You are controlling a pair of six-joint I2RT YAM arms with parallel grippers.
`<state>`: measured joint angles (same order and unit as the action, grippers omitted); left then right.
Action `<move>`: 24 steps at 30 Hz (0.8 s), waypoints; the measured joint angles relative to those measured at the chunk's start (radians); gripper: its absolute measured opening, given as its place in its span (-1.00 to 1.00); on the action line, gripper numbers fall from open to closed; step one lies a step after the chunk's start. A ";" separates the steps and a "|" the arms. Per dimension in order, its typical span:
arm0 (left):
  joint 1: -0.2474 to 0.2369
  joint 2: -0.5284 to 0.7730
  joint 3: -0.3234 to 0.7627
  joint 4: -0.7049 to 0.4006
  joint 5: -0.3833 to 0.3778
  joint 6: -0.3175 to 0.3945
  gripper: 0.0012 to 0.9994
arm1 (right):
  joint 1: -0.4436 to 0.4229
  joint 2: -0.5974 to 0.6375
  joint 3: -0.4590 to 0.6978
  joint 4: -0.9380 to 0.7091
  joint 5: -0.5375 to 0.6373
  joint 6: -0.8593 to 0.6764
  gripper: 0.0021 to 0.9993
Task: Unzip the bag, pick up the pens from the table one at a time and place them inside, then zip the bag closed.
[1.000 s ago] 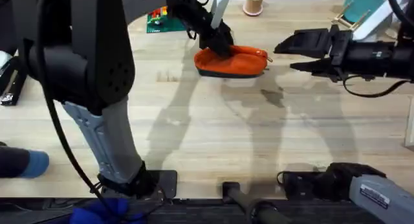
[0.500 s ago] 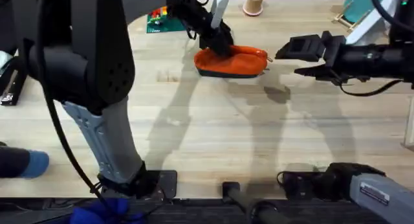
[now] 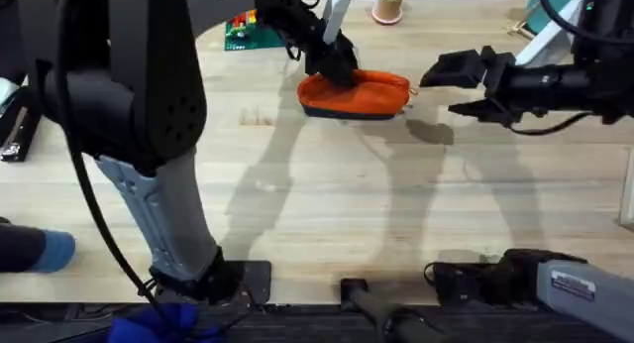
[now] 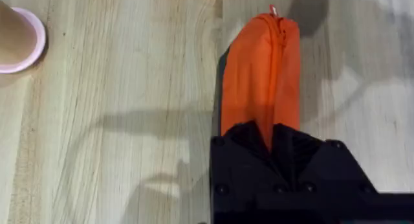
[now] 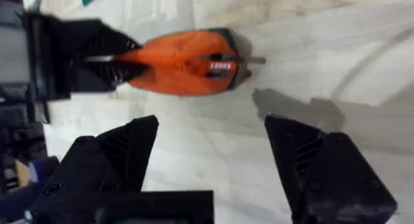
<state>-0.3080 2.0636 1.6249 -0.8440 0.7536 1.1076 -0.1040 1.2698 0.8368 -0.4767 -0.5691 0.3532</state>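
The left gripper (image 3: 337, 65) is clamped on one end of the bag (image 3: 362, 93), probably anchoring it for zipping; the right gripper (image 3: 433, 85), jaws wide and empty, hovers just beside the bag's other end, near its pull tab (image 5: 253, 59); the bag lies on the table (image 3: 327, 204).

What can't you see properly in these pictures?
- The bag's left end, overhead view: covered by the left gripper clamped on it.
- What is inside the bag, left wrist view: its zipper looks closed.
- The pink-rimmed cup, left wrist view: cut off by the edge.
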 joint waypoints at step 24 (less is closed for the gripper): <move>0.000 0.000 0.000 0.000 0.000 0.000 -0.92 | 0.014 0.288 0.000 0.356 -0.244 0.165 0.99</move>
<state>-0.3080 2.0636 1.6249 -0.8440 0.7532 1.1077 -0.0897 1.5574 0.8368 -0.1206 -0.8128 0.5179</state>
